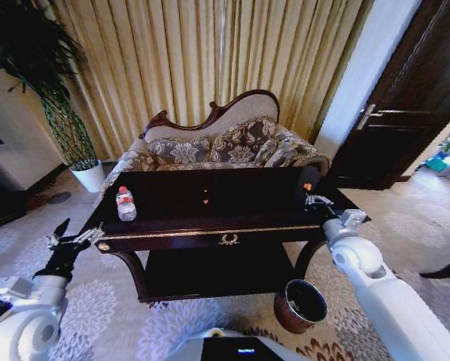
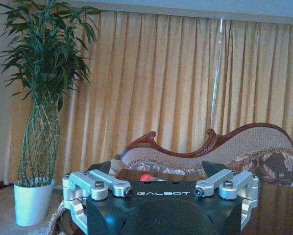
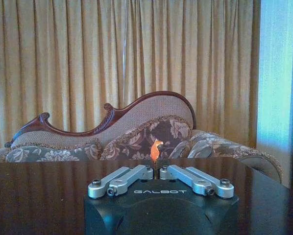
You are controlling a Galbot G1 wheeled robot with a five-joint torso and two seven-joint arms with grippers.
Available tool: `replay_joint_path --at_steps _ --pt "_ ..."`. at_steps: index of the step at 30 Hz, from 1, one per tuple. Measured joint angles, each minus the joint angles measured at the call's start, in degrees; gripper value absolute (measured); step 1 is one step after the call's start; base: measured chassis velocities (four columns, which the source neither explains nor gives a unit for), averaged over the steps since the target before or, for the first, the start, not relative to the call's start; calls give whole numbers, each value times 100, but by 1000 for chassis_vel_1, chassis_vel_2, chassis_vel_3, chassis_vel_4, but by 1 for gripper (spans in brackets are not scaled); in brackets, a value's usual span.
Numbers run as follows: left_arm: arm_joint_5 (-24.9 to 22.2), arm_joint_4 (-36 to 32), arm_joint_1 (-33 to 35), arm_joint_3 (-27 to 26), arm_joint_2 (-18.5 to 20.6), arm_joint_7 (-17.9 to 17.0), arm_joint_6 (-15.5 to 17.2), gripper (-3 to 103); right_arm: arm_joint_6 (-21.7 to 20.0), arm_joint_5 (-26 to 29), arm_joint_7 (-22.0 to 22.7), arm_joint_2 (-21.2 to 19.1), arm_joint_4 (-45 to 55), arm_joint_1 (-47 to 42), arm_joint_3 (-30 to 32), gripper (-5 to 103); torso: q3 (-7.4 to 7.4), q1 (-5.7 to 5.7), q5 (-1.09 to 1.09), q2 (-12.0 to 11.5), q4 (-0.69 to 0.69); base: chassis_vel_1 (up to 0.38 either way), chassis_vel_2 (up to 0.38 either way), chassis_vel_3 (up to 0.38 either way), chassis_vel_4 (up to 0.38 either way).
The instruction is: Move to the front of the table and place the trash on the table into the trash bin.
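Trash bin nearest, below bench front; left gripper fingers wide, idle at bench's left end; right gripper fingers pinched on orange scrap; best lifted straight before swinging binward.

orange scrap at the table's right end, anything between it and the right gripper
Nothing visible. The right gripper holds the orange scrap between its fingertips; the water bottle stands at the far left end.

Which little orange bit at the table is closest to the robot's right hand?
The orange scrap near the table's right end, held in the right end effector. The other orange scrap lies mid-table, farther away.
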Motion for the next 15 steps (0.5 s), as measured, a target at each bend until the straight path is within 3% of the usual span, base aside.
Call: replay_joint_path --at_steps 15 --pt "5 15 24 12 -18 21 -13 100 0 -9 4 52 -12 -21 21 2 0 0 0 0 0 19 -15 -15 18"
